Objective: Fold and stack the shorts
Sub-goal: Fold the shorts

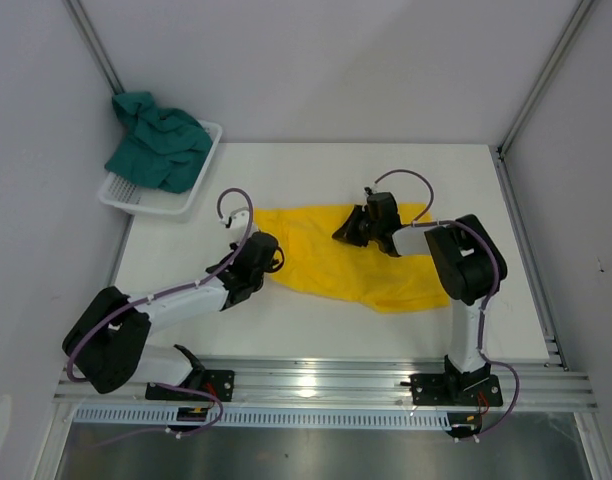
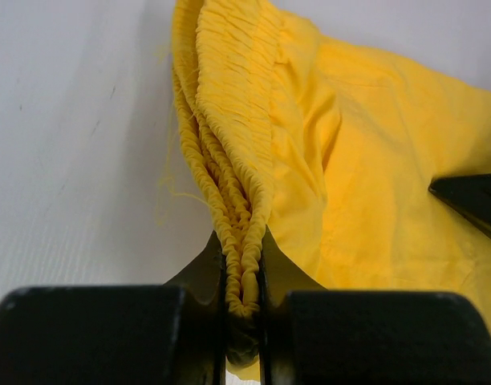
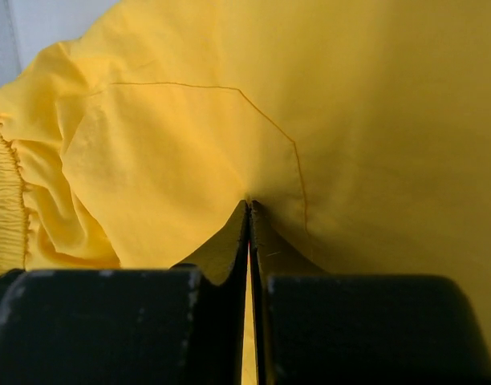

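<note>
Two closed grips hold the yellow shorts (image 1: 336, 272) at the bench (image 1: 286, 335) centre, the left gripper (image 2: 244, 269) clamping the waistband (image 2: 229, 120) and the right gripper (image 3: 249, 207) pressing on leg fabric, likely to carry a fold; the teal shorts (image 1: 161, 140) wait in the basket (image 1: 126, 200), upper left.

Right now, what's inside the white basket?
Only the teal shorts can be seen, bunched up and spilling over the rim of the basket. Anything beneath them is covered.
</note>
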### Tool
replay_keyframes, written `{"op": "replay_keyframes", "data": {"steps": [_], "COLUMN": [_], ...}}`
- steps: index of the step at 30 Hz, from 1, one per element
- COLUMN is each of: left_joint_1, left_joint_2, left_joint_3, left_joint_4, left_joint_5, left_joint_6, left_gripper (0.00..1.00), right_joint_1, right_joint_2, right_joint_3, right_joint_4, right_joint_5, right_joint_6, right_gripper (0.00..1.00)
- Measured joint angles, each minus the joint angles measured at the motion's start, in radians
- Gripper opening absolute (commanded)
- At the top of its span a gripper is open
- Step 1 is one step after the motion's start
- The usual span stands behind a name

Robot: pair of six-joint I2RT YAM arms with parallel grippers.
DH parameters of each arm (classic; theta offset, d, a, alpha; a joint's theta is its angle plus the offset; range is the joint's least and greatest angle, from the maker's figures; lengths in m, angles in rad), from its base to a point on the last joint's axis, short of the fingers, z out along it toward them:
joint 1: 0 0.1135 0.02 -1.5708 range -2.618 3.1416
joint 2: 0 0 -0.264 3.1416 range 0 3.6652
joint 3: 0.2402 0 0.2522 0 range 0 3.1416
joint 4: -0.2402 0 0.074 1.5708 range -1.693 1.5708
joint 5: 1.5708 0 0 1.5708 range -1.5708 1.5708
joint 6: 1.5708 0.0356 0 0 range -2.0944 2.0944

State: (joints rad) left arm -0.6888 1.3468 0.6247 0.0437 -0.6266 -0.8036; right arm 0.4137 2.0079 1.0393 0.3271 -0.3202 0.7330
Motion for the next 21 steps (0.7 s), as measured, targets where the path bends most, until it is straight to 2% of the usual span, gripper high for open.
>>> {"op": "replay_keyframes", "data": {"steps": [6,12,21], "left_joint_1": [0.0,0.0,0.0], "left_joint_2": [-0.039,-0.041,-0.002], "left_joint_3": [0.012,0.03,0.03], "left_joint_4": [0.005,-0.002,-0.001], "left_joint_5": [-0.035,-0.061,-0.079], "left_joint_6": [0.124,0.176,0.184], "left_gripper": [0.0,0.0,0.0], "right_joint_1": [0.033,0.032,0.011], "right_joint_2": [0.038,0.022,-0.218], "right_joint_3": [0.056,0.052,-0.148], "right_joint_4": [-0.001,-0.029,-0.087], "right_joint_5": [0.032,0.043,0.018], "right_joint_6": [0.018,0.013,-0.009], "right_gripper": [0.0,0.0,0.0]}}
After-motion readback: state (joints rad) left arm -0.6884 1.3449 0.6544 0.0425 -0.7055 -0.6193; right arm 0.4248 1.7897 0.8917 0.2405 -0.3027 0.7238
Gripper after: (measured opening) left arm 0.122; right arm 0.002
